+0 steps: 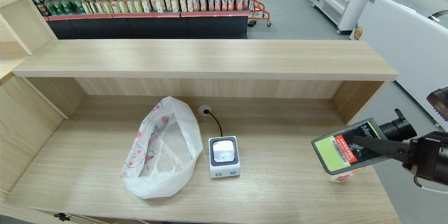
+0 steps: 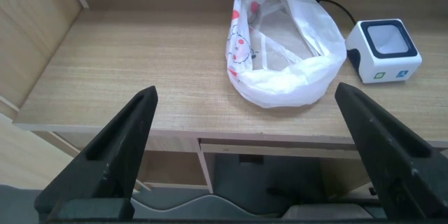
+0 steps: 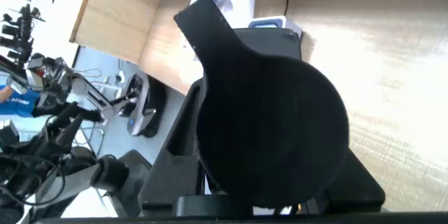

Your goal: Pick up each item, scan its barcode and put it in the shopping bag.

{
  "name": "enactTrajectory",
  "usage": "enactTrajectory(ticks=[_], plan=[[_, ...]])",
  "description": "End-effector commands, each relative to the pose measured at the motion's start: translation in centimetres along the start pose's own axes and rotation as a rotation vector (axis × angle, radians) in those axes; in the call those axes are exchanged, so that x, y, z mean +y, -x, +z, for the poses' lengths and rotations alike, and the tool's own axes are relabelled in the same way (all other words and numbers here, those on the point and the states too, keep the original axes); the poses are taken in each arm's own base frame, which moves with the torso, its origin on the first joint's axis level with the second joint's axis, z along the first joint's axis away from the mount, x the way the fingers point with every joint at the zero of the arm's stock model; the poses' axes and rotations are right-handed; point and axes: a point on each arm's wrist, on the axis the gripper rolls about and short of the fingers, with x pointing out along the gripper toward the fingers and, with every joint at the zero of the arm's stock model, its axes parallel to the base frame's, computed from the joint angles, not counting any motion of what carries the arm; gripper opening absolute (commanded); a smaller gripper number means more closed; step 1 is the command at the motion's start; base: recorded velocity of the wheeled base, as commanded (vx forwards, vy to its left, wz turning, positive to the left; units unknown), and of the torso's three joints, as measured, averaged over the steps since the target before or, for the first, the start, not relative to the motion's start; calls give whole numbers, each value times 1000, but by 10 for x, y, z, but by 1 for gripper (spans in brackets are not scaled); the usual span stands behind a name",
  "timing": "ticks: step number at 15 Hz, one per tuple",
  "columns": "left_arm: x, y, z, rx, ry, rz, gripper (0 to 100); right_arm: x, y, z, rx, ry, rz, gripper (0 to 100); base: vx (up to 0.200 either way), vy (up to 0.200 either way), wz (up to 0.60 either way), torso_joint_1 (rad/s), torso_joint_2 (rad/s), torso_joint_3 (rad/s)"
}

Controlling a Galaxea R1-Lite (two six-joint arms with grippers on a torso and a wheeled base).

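Two pincers are at work. The left pincer [image 2: 246, 112], jaws wide and holding nothing, hangs before the worktop's [image 1: 280, 189] near edge. The right pincer [image 1: 357, 143] clamps a dark, green-labelled item [image 1: 329, 154], tilted, at the worktop's right edge. Farther in lies the open bag [image 1: 190, 140], with the scanner [image 1: 224, 156] just beside it on the right. The scanner's cable [image 1: 215, 120] runs to the back.

Bag [image 1: 164, 147] at desk [image 1: 87, 168] middle, scanner [image 1: 224, 156] just beside it on right. Cable [image 1: 217, 124] runs behind scanner. Bottle [image 1: 330, 154] in right gripper [image 1: 353, 141] above right edge.
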Motion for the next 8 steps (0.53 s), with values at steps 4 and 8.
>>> enactTrajectory(ticks=[4,8], plan=[[0,0,0,-1,2,0,100,1,4,-6,3,-2,0,0,0,0,0,0,0,0],[0,0,0,-1,11,0,100,-1,1,-5,11,-7,0,0,0,150,0,-3,2,3]])
